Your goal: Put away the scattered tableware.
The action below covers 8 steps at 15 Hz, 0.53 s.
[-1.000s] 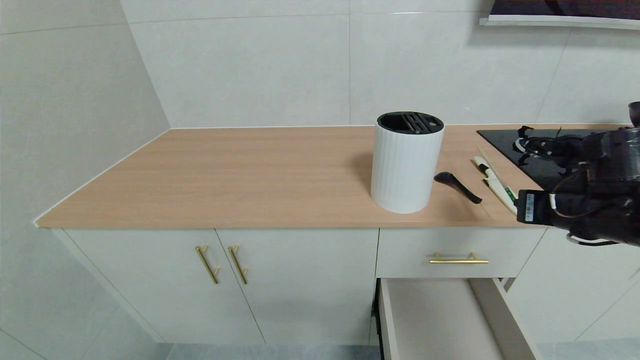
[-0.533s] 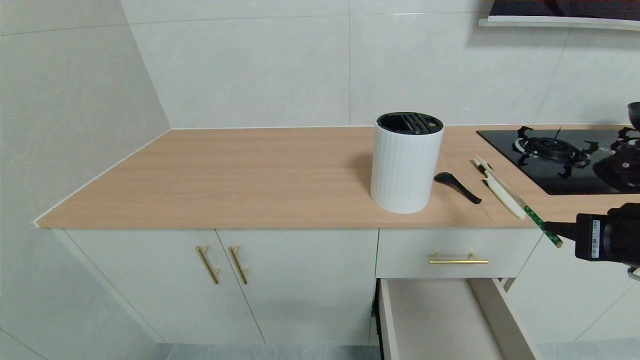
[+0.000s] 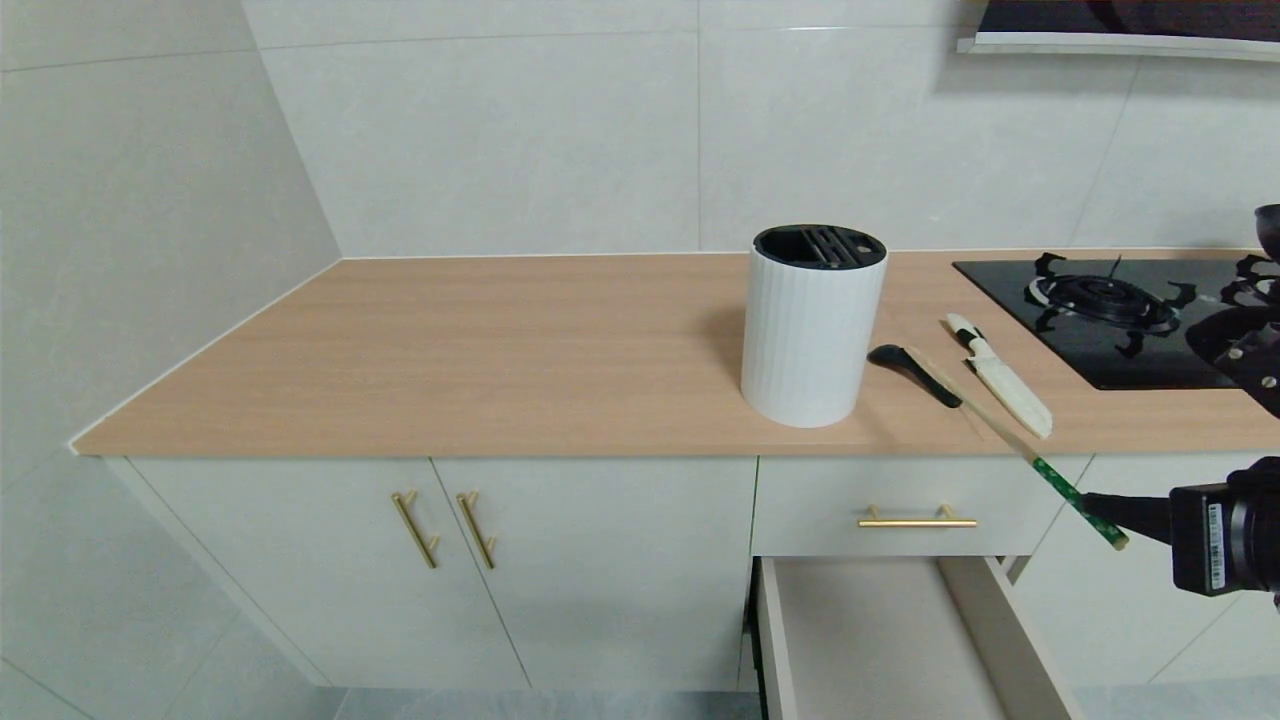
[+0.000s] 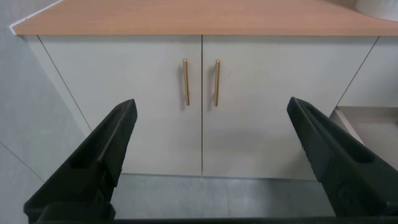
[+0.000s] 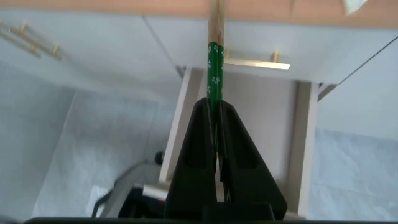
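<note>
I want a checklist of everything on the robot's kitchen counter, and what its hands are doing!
Surface: wooden counter, level.
Job's things: white holder upright; black spoon and knife lying beside it, toward the stove; pair of chopsticks held, far ends over the counter by the spoon.
Clutter: nothing seen.
Hands: right hand shut on the chopsticks' green ends, in front of the counter edge near the open drawer; left hand open, facing the cabinet doors.
Cables: nothing seen.
Surroundings: gas stove, tiled wall.
</note>
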Tool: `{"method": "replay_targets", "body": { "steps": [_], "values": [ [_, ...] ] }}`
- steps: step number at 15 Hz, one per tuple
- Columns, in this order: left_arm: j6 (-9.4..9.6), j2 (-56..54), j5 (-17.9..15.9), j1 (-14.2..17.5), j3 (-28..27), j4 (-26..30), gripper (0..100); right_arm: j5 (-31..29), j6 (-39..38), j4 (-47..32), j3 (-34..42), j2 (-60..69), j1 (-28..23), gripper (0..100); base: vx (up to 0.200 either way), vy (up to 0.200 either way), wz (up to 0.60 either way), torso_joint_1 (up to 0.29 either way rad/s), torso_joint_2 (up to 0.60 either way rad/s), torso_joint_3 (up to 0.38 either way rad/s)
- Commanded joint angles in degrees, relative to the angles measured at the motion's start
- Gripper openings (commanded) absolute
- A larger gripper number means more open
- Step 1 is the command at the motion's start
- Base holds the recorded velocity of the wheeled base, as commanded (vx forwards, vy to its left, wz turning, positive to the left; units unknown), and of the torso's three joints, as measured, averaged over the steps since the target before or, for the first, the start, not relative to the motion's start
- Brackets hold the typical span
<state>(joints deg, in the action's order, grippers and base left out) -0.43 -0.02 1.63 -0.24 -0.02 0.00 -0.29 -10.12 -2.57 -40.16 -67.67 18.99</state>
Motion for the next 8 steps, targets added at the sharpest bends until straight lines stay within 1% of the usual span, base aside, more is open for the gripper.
{"method": "replay_targets", "body": {
  "steps": [1, 6, 8],
  "values": [
    [-0.01, 0.0, 0.0, 0.0, 0.0, 0.0, 100, 0.0, 0.0, -0.2, 0.2, 0.2, 1.1, 0, 0.000, 0.000, 0.00, 0.000, 0.00, 0.000],
    [0.08, 0.0, 0.0, 0.0, 0.0, 0.0, 100, 1.3, 2.1, -0.6, 1.4, 0.2, 2.0, 0, 0.000, 0.000, 0.00, 0.000, 0.00, 0.000],
    [-0.01, 0.0, 0.0, 0.0, 0.0, 0.0, 100, 1.3, 2.3, -0.9, 1.6, 0.3, 2.5, 0, 0.000, 0.000, 0.00, -0.129, 0.28, 0.159]
  ]
}}
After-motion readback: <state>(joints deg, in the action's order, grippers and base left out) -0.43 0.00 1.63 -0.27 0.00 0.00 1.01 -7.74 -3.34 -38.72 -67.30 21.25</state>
